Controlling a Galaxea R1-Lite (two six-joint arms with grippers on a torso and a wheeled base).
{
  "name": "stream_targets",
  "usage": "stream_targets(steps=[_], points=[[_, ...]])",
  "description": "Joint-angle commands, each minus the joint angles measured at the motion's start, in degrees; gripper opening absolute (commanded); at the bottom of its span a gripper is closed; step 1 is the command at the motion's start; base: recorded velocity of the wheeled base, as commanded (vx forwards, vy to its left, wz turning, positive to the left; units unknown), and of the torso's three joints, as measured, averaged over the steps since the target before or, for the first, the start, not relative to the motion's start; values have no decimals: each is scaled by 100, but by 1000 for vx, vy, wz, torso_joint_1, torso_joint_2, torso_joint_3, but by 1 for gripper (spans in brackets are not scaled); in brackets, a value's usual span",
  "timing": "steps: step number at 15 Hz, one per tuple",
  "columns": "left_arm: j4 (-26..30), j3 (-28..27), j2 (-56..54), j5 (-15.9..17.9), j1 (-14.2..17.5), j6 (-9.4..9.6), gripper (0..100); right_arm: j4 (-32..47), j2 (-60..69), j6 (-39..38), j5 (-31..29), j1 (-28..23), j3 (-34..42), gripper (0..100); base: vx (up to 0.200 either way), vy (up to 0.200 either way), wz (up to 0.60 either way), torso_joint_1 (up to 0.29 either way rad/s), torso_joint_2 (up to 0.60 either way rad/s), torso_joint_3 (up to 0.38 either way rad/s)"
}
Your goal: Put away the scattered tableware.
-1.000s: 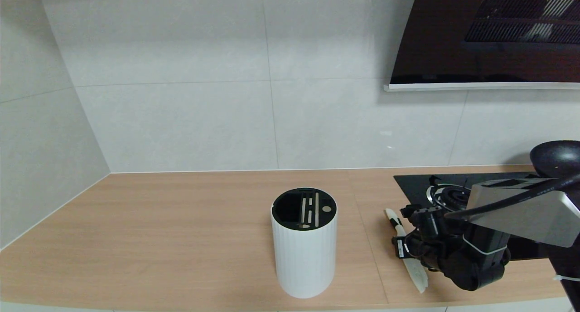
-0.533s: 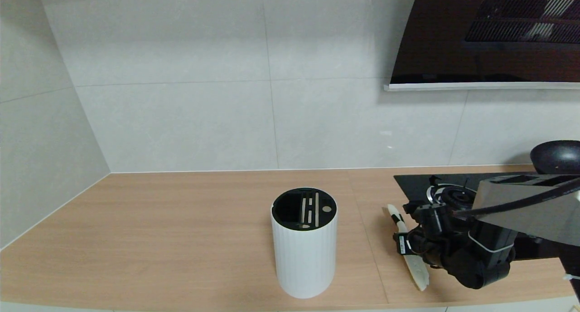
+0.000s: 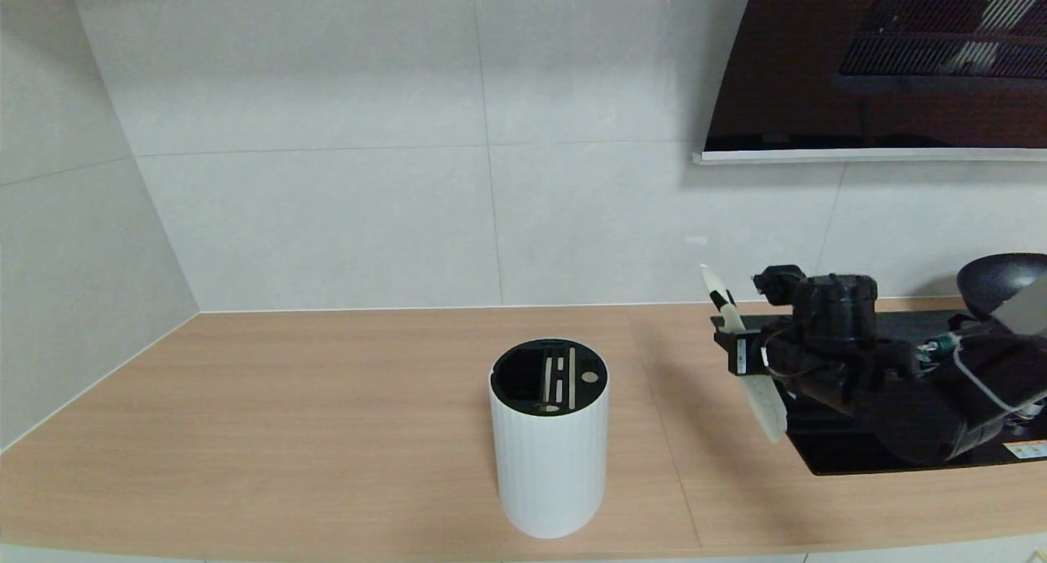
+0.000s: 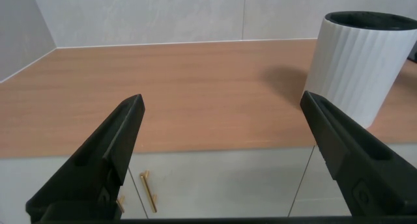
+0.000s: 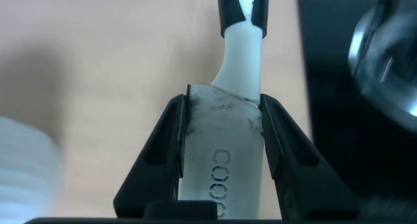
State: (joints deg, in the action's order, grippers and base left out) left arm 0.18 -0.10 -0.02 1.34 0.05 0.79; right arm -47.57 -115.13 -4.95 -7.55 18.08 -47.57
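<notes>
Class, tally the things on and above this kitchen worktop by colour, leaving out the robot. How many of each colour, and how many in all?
White: 2, the ribbed holder and the mostly white utensil
Black: 3, the hob, the pan and the range hood
Total: 5

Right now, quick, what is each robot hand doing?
Left gripper: open, holding nothing.
Right gripper: shut on the white utensil.
</notes>
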Motion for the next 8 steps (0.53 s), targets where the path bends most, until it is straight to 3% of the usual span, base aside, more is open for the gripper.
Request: stream_targets(steps=[1,3,4,5,6,7,8], points=[[-36,1,2,7,4,26,100,485,913,55,69,398,-745,0,0,0,0,0,0,0],[-317,-315,29,288,-14,-79,100,512,1150,55,69,697,-877,0,0,0,0,0,0,0],[-45,-983,468,1255,-137,-246,100,520,1309,55,78,1005,-1018,0,0,0,0,0,0,0],[131,-1194,697,1580,-163,-255,100,520,1353,55,78,1110,-1035,0,0,0,0,0,0,0],[676,-1933,1743,2687,-181,-246,100,520,1441,55,78,1506,-1053,0,0,0,0,0,0,0],[694,-2355,2622,3320,-181,-255,100,512,1458,64,78,1725,-1044,0,0,0,0,0,0,0],[685,-2776,3404,3698,-181,-264,100,485,1467,64,51,1901,-1009,0,0,0,0,0,0,0]])
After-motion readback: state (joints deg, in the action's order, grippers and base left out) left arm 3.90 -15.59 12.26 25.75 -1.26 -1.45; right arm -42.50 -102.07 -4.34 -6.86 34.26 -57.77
